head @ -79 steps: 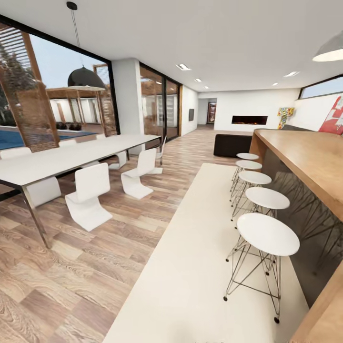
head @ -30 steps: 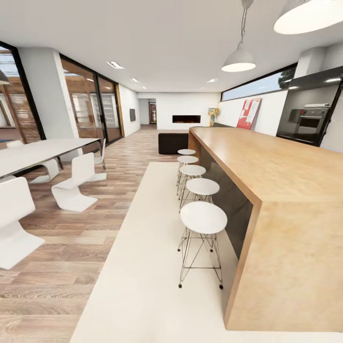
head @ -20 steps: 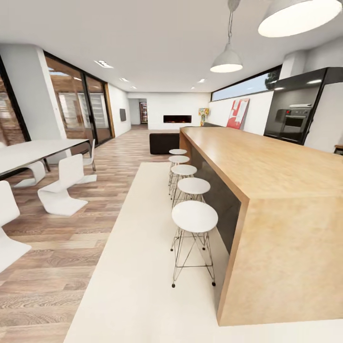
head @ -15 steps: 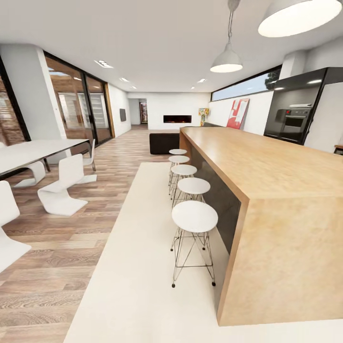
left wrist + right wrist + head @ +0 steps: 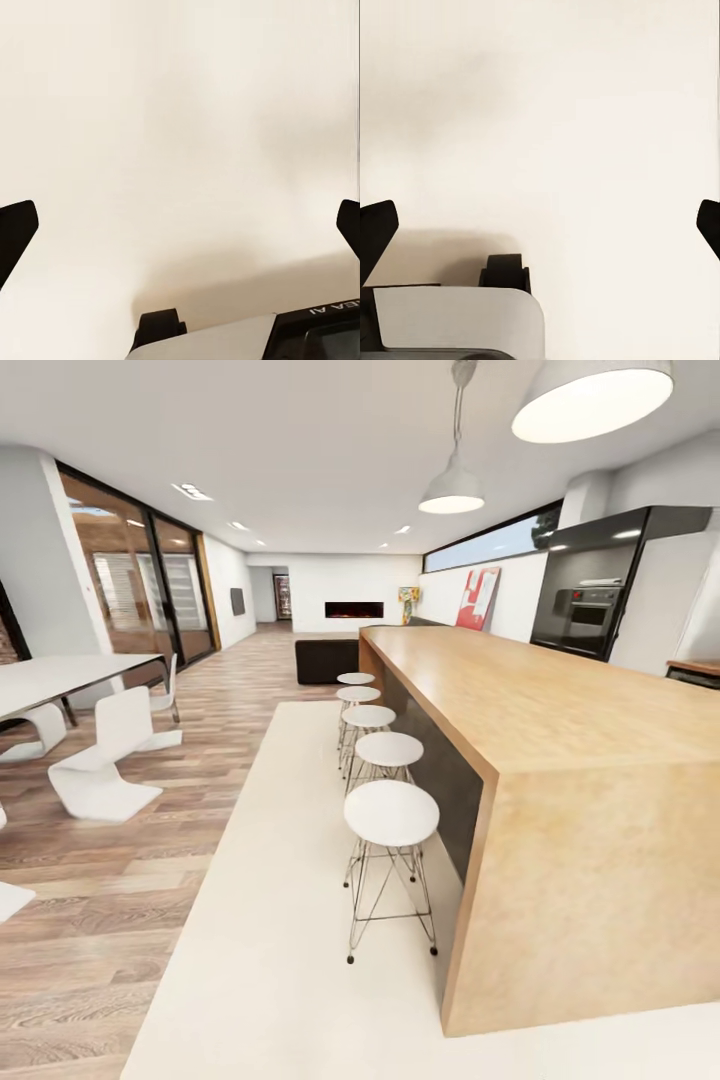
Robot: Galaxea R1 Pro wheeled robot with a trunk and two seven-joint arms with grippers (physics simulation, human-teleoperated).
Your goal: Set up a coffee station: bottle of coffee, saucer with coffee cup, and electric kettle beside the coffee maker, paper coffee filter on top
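The coffee maker, bottle of coffee, paper filter, saucer, cup, kettle and kitchen shelf are out of view. A long tan wood island [image 5: 560,720] with a dark inner face runs down the right of the head view. At the far right edge a sliver of tan counter [image 5: 698,667] shows; I cannot tell whether it is the kitchen countertop. My left gripper [image 5: 180,232] hangs open over the cream rug, black fingertips [image 5: 16,229] far apart. My right gripper [image 5: 540,232] is open the same way, nothing between its fingers.
A row of white wire-legged stools [image 5: 391,812] lines the island on a cream rug [image 5: 280,920]. A white dining table [image 5: 70,675] and chairs [image 5: 100,765] stand at left on wood floor. A black oven wall [image 5: 590,610] is at back right.
The whole head view has swung to the right: the camera turned. The island now fills more of the right side, and the dining table and chairs have slid toward the left edge.
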